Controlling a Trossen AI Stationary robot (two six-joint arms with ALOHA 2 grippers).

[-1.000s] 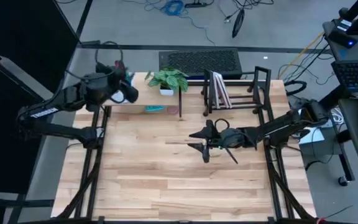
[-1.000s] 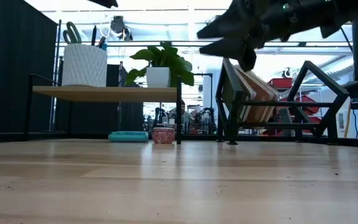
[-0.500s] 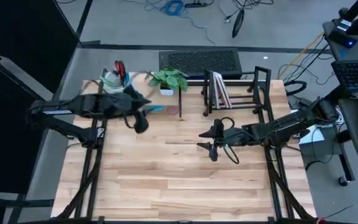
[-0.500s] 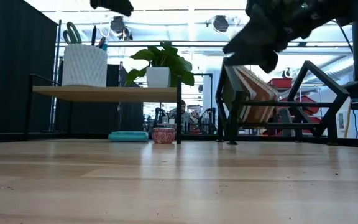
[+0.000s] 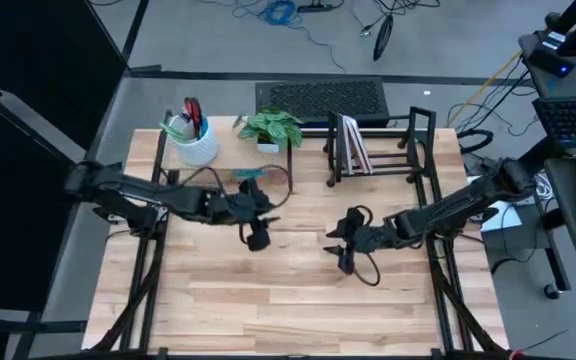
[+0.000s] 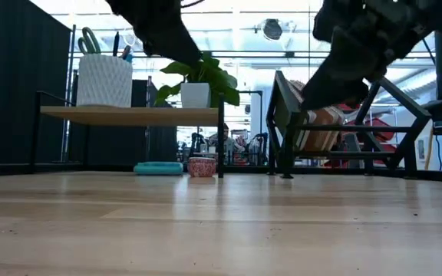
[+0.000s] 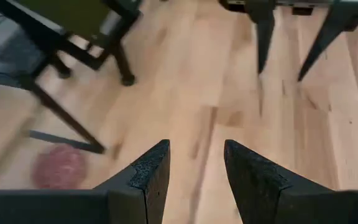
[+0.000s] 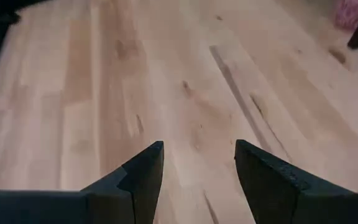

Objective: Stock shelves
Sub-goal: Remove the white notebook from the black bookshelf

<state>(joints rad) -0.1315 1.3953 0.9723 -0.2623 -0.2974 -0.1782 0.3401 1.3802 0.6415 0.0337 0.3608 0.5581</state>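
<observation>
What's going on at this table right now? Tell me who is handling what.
Nothing is being handled. The left gripper and the right gripper both hang open and empty over the bare middle of the table. At the back, the pale-wood shelf carries a white cup of tools and a potted plant, with a teal dish and a pink bowl below. The black wire rack holds leaning books.

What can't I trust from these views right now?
- Books in the black rack: low view, the right arm hides part of them.
- Contents of the white cup: high view, too small to identify.
- Pink bowl: left wrist view, blurred.
- Left tool: high view, too dark to read.
</observation>
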